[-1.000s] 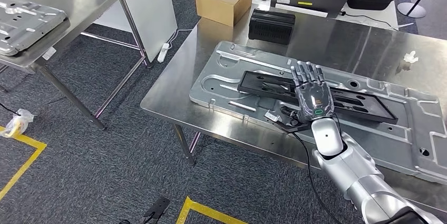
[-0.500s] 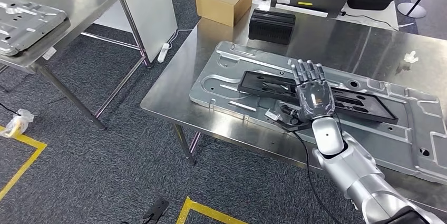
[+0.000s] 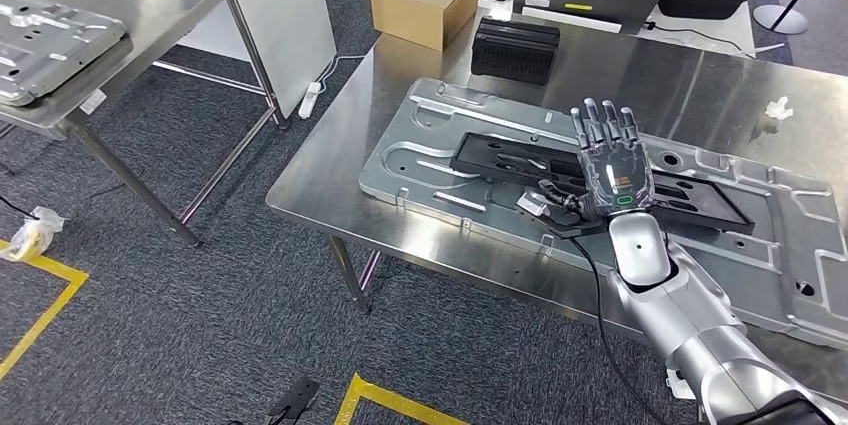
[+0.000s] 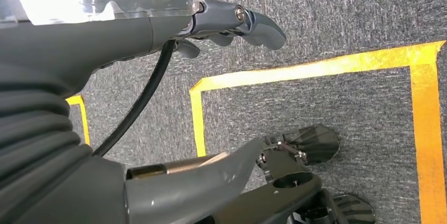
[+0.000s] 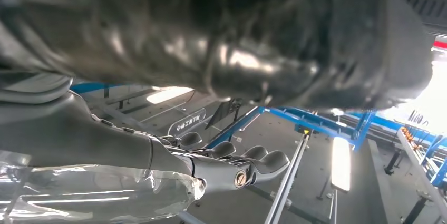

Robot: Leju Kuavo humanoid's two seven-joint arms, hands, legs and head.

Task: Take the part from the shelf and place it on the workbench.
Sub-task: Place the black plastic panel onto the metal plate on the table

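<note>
black part (image 3: 520,158) | long flat slotted frame | lying flat on the metal panel (image 3: 420,135) on the workbench (image 3: 330,160) | middle under the right hand (image 3: 612,169)

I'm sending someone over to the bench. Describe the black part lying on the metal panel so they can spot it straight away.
On the steel workbench lies a large silver stamped panel. Along its middle lies the black part, a long flat slotted frame, with the right robot hand spread over it. Unlike the ribbed black block at the bench's far edge, it is thin and open.
</note>
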